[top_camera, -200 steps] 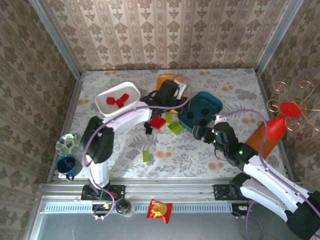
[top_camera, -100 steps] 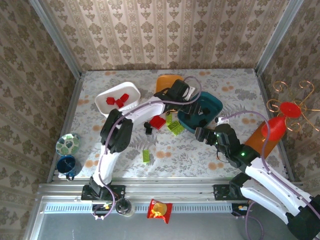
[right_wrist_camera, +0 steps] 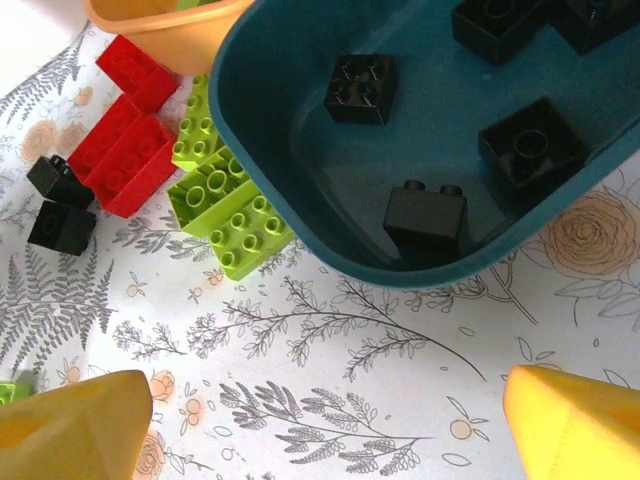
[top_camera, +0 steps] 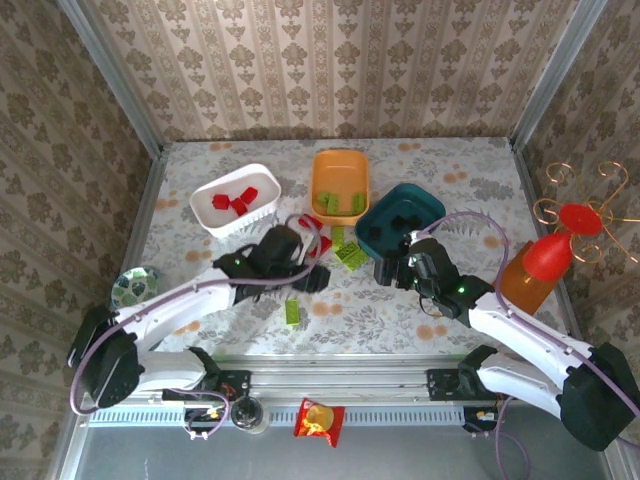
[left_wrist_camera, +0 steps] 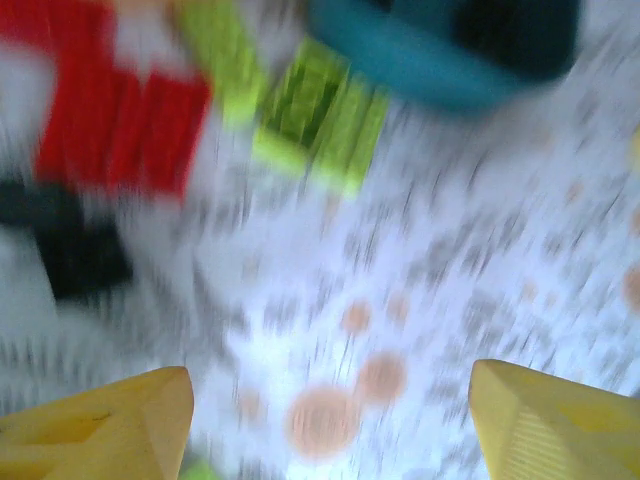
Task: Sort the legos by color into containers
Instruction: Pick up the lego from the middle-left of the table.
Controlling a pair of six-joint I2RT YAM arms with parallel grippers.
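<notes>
Left gripper (left_wrist_camera: 330,405) and right gripper (right_wrist_camera: 325,410) gape empty near loose lime green plastic bricks (right_wrist_camera: 225,215) beside the dark teal plastic tub (right_wrist_camera: 300,160); reaching together, I risk clashing arms.

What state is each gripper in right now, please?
Left gripper: open, holding nothing.
Right gripper: open, holding nothing.

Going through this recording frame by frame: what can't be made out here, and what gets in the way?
- Left wrist view: motion blur smears the red bricks, lime bricks and black bricks; studs and counts are unreadable.
- Top view: the left arm covers the loose black bricks.
- Right wrist view: the top edge cuts off the teal tub and the orange tub, so their full contents cannot be counted.
</notes>
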